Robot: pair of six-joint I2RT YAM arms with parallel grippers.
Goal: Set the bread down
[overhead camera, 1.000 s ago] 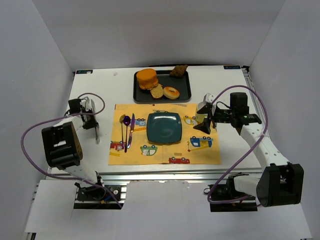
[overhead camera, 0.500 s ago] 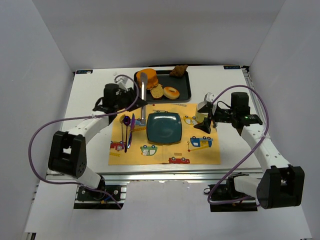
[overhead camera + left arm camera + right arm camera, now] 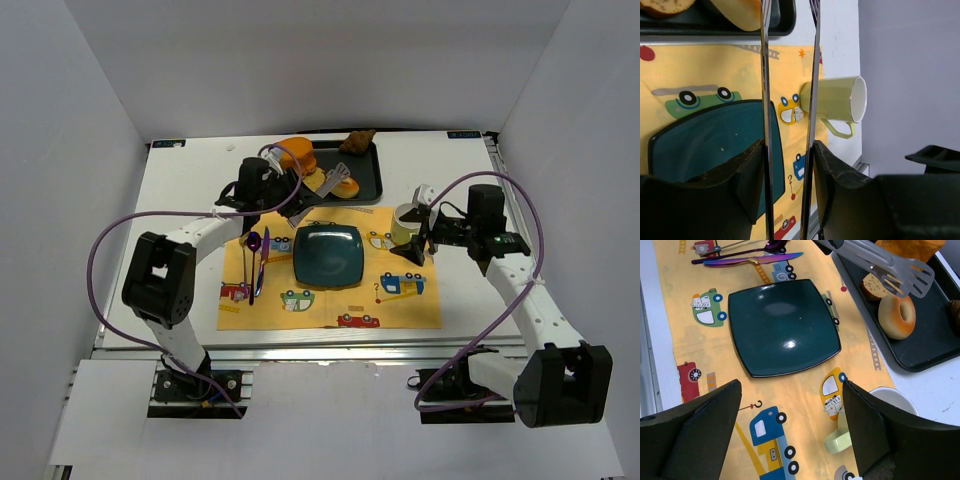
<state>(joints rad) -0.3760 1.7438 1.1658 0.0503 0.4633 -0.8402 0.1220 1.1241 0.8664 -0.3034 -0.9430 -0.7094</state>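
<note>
The bread (image 3: pixel 346 186) (image 3: pixel 897 315), a small golden ring with a centre hole, lies in the black tray (image 3: pixel 368 180) (image 3: pixel 922 350) at the back. My left gripper (image 3: pixel 287 182) (image 3: pixel 788 150) is part open around a pair of metal tongs (image 3: pixel 328 182) (image 3: pixel 880 262) (image 3: pixel 764 100). The tongs' blades stand apart, their slotted tips hovering just beside the bread and holding nothing. My right gripper (image 3: pixel 415 240) (image 3: pixel 791 390) hangs open and empty over the placemat, right of the dark teal plate (image 3: pixel 328 255) (image 3: pixel 782 325).
A large orange loaf (image 3: pixel 295 155), a flat slice (image 3: pixel 872 285) and a brown lump (image 3: pixel 358 141) share the tray. A pale green mug (image 3: pixel 405 222) (image 3: pixel 835 100) lies by the right gripper. Purple cutlery (image 3: pixel 255 258) (image 3: pixel 740 257) sits left of the plate on the yellow placemat (image 3: pixel 330 300).
My left arm swung from the table's left side to the tray, carrying the tongs to the bread, and the blades spread wider. The right arm barely moved.
</note>
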